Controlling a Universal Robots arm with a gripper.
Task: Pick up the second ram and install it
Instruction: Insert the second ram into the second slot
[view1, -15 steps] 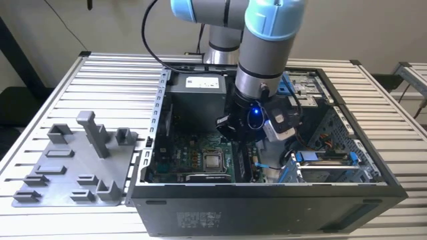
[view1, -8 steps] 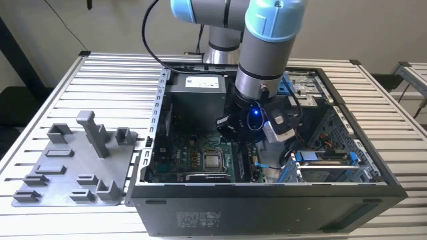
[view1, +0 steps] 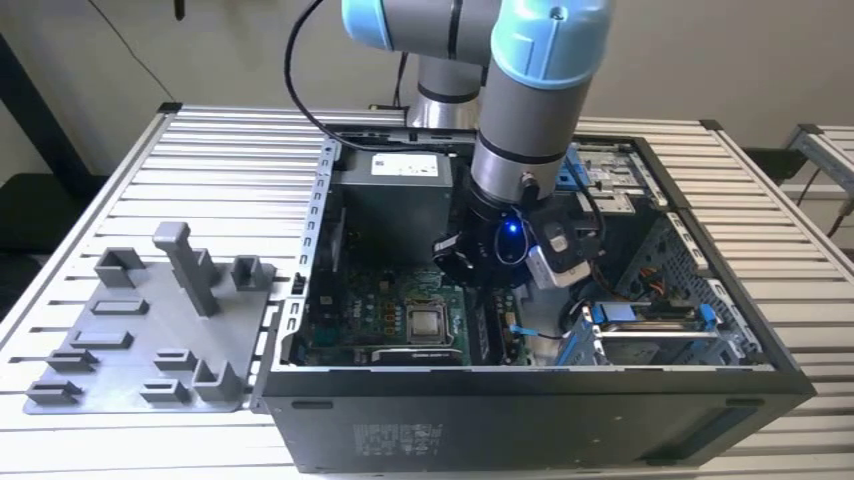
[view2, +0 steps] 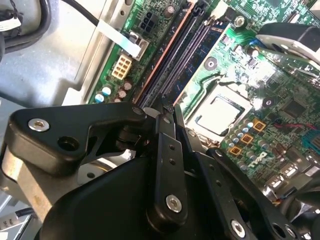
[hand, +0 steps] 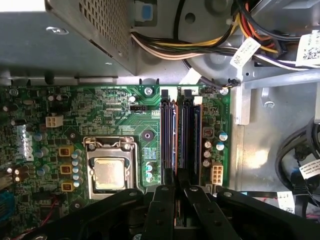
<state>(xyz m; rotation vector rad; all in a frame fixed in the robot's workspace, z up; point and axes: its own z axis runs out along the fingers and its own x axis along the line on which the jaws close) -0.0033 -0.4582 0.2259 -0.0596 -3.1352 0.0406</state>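
Arm down inside the case (view1: 534, 400).
End effector (hand: 176, 186) narrow, fingers nearly together over the ram (hand: 182, 135), which sits in its motherboard (hand: 115, 115) slot beside the other stick.

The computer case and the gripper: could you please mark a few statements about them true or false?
1. The gripper is down inside the open computer case, above the motherboard. True.
2. The grey fixture plate lies on the exterior view's right of the case. False: it lies on the left.
3. A cooler covers the processor socket. False: the socket is bare.
4. In the first wrist view, the gripper sits at one end of the memory slots. True.
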